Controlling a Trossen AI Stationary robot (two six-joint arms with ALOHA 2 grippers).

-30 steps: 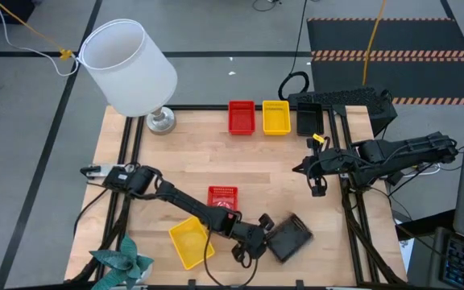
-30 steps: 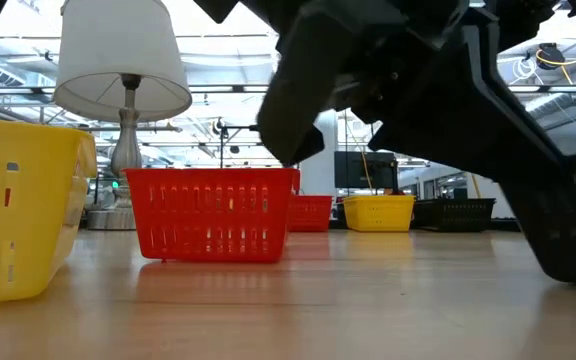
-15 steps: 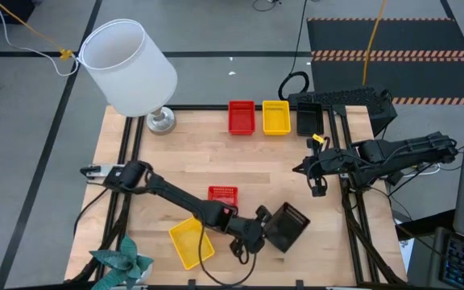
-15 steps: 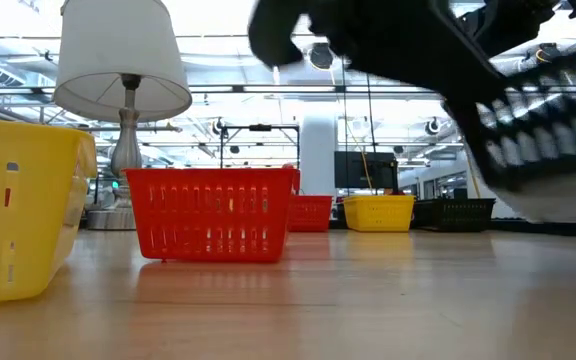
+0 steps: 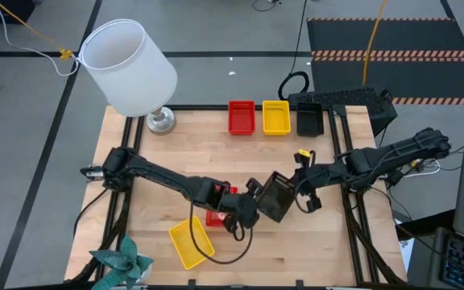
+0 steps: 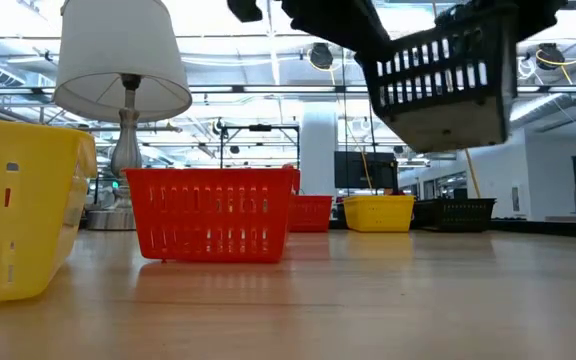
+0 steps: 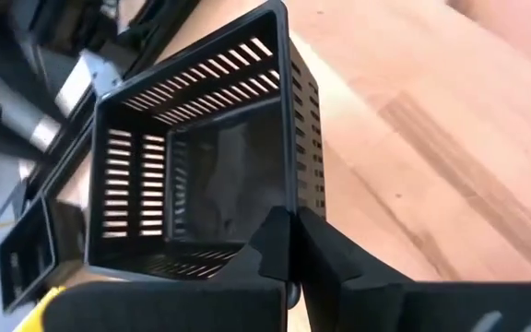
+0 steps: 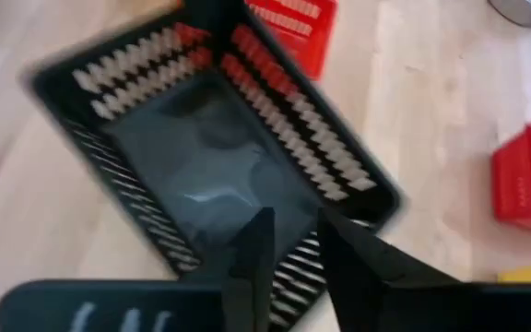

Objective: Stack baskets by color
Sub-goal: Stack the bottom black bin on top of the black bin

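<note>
Your left gripper (image 5: pixel 252 203) is over the middle of the tabletop (image 5: pixel 184 153), toward the right, clamped tight on one wall of a black basket (image 5: pixel 276 196). The wrist view shows its fingers (image 7: pixel 289 244) pinching the rim with no gap. In the low view that basket (image 6: pixel 446 80) hangs tilted, well clear of the wood.

Your right gripper (image 5: pixel 299 193) has reached in from the right edge and sits at the opposite side of the same basket. Its fingers (image 8: pixel 256 249) stand a little apart at the basket wall, open and not gripping it, but you cannot tell from these pictures whether they are around it yet.

Just beside the left gripper, partly hidden under the arm, a red basket (image 5: pixel 218 216) rests on the tabletop near the front edge. A yellow basket (image 5: pixel 187 241) lies beside it, nearer the front left corner, turned at an angle.

Along the back edge you have three more in a row: red (image 5: pixel 241 118), then yellow (image 5: pixel 275 118), then black (image 5: pixel 309 121) nearest the back right corner. Whether each of these is one basket or several nested you cannot tell.

A white lamp (image 5: pixel 129 68) stands at the back left corner, and a small plant (image 5: pixel 119 264) sits at the front left corner.
</note>
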